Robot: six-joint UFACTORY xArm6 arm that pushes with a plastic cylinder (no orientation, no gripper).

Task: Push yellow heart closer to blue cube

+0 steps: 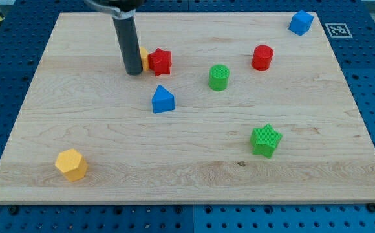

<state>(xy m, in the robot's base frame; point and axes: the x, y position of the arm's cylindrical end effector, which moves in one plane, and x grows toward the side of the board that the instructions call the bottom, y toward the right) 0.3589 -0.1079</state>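
Note:
My tip [134, 72] rests on the board in the view's upper left. The yellow heart [143, 55] is mostly hidden behind the rod; only a thin yellow sliver shows at the rod's right edge, so the tip sits just left of it. A red star [160, 61] is right against the heart's right side. The blue cube [300, 22] stands far off at the view's top right corner of the board.
A red cylinder [262, 57] and a green cylinder [218, 77] lie between the heart and the blue cube. A blue pointed block [163, 99] sits below the red star. A green star [266, 140] is at lower right, a yellow hexagon [71, 164] at lower left.

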